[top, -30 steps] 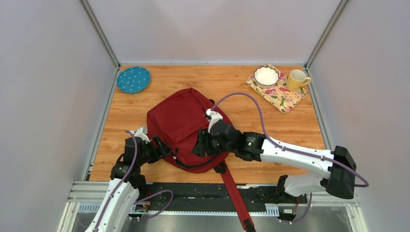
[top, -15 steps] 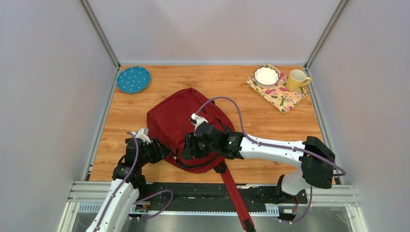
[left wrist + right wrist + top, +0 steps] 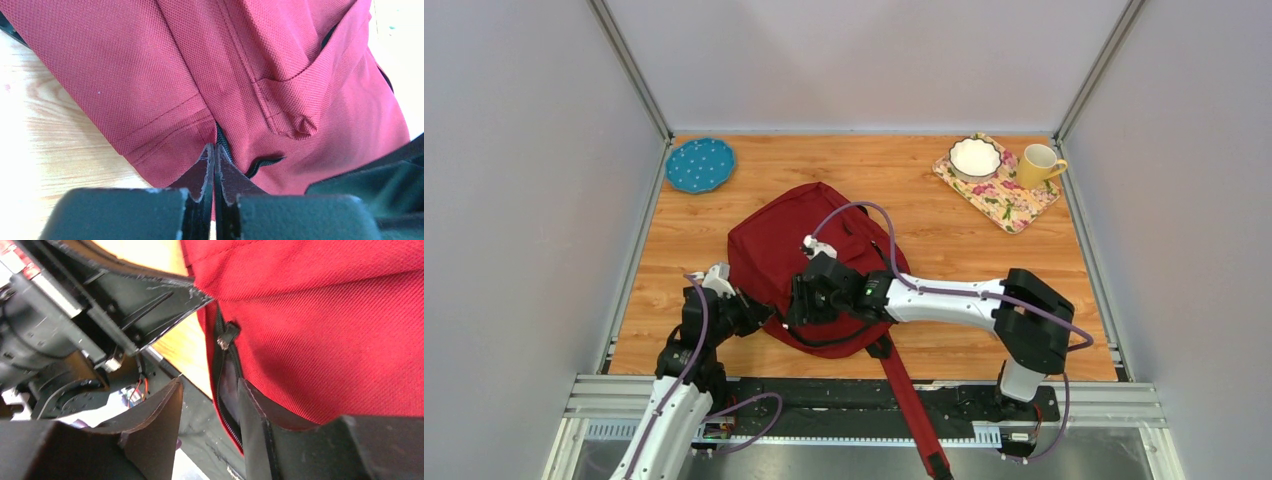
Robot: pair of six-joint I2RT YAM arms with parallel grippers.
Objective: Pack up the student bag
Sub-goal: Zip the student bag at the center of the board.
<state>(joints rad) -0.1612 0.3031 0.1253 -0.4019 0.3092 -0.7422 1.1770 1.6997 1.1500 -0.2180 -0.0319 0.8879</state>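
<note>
The student bag [image 3: 789, 235], dark red with black zippers, lies flat in the middle of the wooden table. My left gripper [image 3: 764, 312] is at its near-left edge, jaws pressed together on the fabric where the zipper ends [image 3: 215, 147]. My right gripper [image 3: 799, 300] reaches across the bag to the same corner and stands open [image 3: 210, 385]. One finger [image 3: 255, 415] lies along the partly open zipper and the other hangs off the bag's edge. The metal zipper pull [image 3: 227, 335] sits just beyond the fingers, untouched. In the right wrist view the left gripper's tip [image 3: 200, 295] meets the bag [image 3: 325, 315].
A blue dotted plate [image 3: 700, 164] sits at the back left. At the back right, a floral mat [image 3: 1014, 208] carries a white bowl [image 3: 975, 157] and a yellow mug [image 3: 1038, 165]. A red bag strap [image 3: 909, 400] hangs over the table's near edge between the arm bases.
My left gripper has shut on the bag's edge. My right arm has swung left across the bag to the near-left corner, its jaws narrowing slightly.
</note>
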